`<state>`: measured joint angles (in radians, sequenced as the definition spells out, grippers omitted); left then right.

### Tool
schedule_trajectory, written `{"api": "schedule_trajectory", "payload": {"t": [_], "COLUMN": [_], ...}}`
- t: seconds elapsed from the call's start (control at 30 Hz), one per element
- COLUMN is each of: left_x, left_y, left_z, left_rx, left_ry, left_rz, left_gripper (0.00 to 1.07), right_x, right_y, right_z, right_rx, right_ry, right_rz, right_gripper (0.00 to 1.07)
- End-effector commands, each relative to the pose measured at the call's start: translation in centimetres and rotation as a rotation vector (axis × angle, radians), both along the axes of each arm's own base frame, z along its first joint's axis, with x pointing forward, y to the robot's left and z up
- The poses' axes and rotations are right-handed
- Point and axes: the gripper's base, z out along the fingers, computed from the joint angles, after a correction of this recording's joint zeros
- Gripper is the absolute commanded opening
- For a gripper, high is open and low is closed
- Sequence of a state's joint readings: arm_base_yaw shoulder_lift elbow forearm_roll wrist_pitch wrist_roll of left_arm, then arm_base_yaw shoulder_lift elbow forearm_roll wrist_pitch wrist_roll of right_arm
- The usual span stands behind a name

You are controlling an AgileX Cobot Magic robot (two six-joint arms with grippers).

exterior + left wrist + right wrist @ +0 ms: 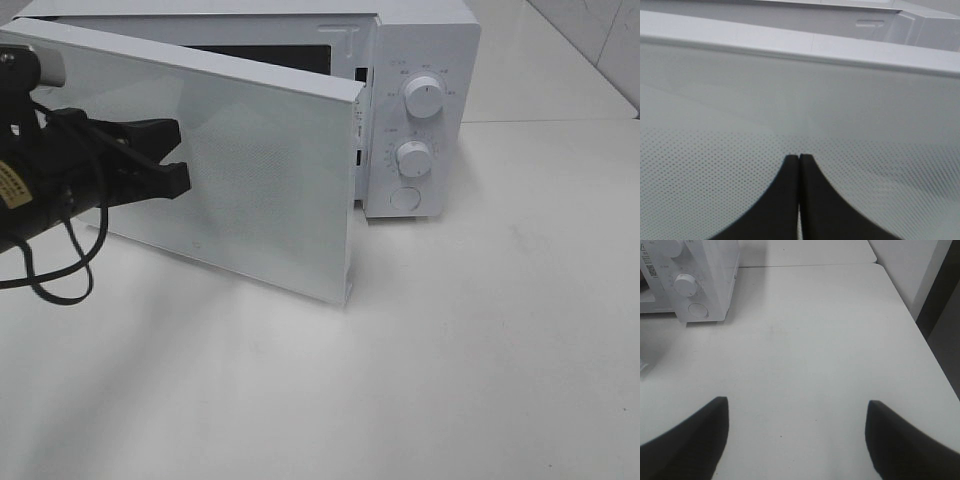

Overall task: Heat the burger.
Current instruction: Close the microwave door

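White enamel and frosted, dot-screened glass made up nearly all there was to see: the microwave (pixel 420 100) sat by the far edge of the tabletop (pixel 450 350), its door (pixel 260 190) standing part-open and angled out toward the near edge. The left gripper (pixel 182 150) was clenched, fingers pressed together with nothing between them, and its tips sat at the outer face of the door glass. Whether they actually touched it could not be told. That pose looked like a blunt pusher made ready to swing the door home rather than a grasp. The right gripper (pixel 796 401) was released, jaws wide and empty, hanging above bare tabletop on the control-panel side of the microwave and well apart from it, probably parked clear of the door's arc. The burger showed in no view. The door hid most of the cavity (pixel 270 52), so it was most likely inside already, though that was a judgement and not a sighting. The two dials (pixel 423 98) and the round button (pixel 404 197) were unobstructed, ready for setting once the door was closed.
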<state>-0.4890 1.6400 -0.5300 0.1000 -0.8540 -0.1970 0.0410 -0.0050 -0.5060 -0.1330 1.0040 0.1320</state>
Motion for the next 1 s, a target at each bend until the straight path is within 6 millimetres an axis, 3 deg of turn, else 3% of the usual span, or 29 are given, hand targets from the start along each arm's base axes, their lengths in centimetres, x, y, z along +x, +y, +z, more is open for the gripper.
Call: {"api": "schedule_trajectory", "payload": {"t": [0.03, 0.37, 0.63, 1.0], "left_x": [0.7, 2.0, 4.3, 6.9], "left_y": [-1.1, -4.7, -7.9, -10.1], "left_z": [0.2, -0.1, 0.1, 0.4], "left_rx": [-0.014, -0.011, -0.047, -0.097], "left_ry": [-0.019, -0.023, -0.043, -0.070], "left_rz": [0.063, 0.178, 0.219, 0.230], "left_gripper": [0.00, 0.00, 0.00, 0.00], "right_x": [-0.4, -0.4, -0.4, -0.4], "right_y": [0.0, 0.0, 0.0, 0.0], "right_z": [-0.1, -0.1, -0.1, -0.1], "right_rx": [0.003, 0.003, 0.003, 0.003], "right_ry": [-0.021, -0.021, -0.021, -0.021], "right_rz": [-0.011, -0.011, -0.011, -0.011], "right_gripper": [0.72, 0.72, 0.72, 0.72]}}
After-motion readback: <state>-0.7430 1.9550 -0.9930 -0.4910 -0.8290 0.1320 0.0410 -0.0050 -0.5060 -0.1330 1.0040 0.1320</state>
